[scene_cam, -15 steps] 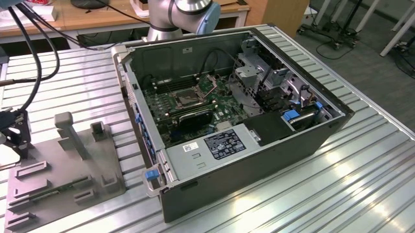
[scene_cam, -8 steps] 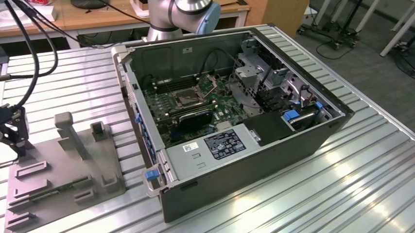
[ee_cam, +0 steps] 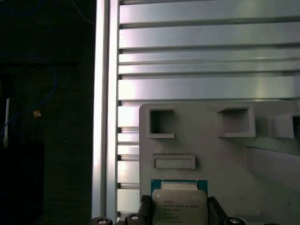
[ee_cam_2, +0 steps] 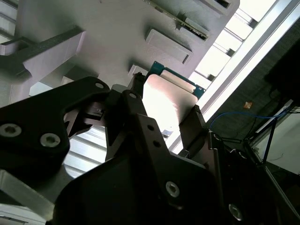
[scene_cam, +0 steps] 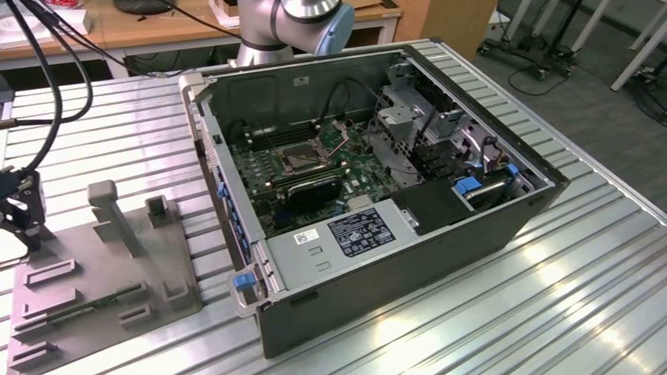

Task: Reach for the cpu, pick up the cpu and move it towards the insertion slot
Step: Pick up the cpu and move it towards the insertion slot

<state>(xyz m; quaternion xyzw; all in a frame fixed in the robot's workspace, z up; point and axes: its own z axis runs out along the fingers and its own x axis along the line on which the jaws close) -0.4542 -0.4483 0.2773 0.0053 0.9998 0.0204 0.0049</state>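
Note:
The cpu [ee_cam_2: 168,102] [ee_cam: 179,202] is a pale silvery square with a thin green edge. In both wrist views it sits between the two dark fingers of my gripper [ee_cam_2: 165,107] [ee_cam: 179,210], which press on its opposite sides, just over the corner of the grey tray [ee_cam: 225,164]. In the exterior view my gripper [scene_cam: 25,230] hangs at the far left, over the tray's [scene_cam: 115,266] left end; the cpu is too small to make out there. The insertion slot [scene_cam: 297,160], a shiny metal frame on the green board, lies inside the open computer case.
The open computer case [scene_cam: 417,234] fills the table's middle, with tall walls around the board. The grey tray carries raised blocks and an upright post [scene_cam: 109,211]. Black cables [scene_cam: 42,94] hang at the exterior view's left. The slatted metal table's edge [ee_cam: 105,117] runs close to the tray.

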